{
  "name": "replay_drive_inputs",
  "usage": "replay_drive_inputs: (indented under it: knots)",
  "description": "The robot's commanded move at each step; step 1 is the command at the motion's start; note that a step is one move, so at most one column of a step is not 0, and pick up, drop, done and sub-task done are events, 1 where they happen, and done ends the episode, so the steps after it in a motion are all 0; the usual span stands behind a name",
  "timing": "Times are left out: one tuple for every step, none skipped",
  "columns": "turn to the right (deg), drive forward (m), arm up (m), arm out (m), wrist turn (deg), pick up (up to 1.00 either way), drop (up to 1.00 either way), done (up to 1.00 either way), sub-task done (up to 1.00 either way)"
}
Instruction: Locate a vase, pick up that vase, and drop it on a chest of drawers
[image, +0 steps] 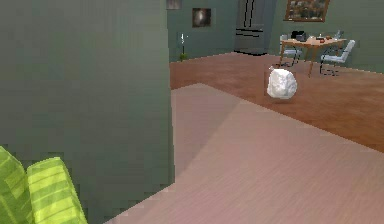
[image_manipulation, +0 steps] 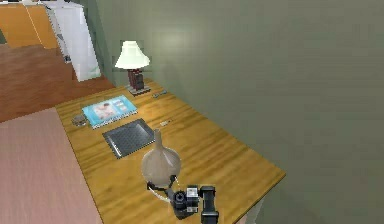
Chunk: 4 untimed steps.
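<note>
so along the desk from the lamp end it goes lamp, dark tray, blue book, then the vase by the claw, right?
Not quite: the tray and book are swapped. In the arm side view the order along the desk is lamp, blue book, dark tray, then the vase by the claw.

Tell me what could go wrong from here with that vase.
The vase stands on the wooden tabletop right at the gripper; a bump could topple it toward the dark tray. I cannot tell whether it is held. Later, the white lump on the floor may block the base.
</note>
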Motion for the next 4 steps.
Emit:
replay_drive_inputs:
  knots:
    - [0.0, 0.00, 0.00, 0.00, 0.0, 1.00, 0.00, 0.00, 0.00]
    - [0.0, 0.00, 0.10, 0.00, 0.0, 0.00, 0.00, 0.00, 0.00]
    - [0.0, 0.00, 0.30, 0.00, 0.0, 0.00, 0.00, 0.00, 0.00]
    - [0.0, 0.00, 0.00, 0.00, -45.0, 0.00, 0.00, 0.00, 0.00]
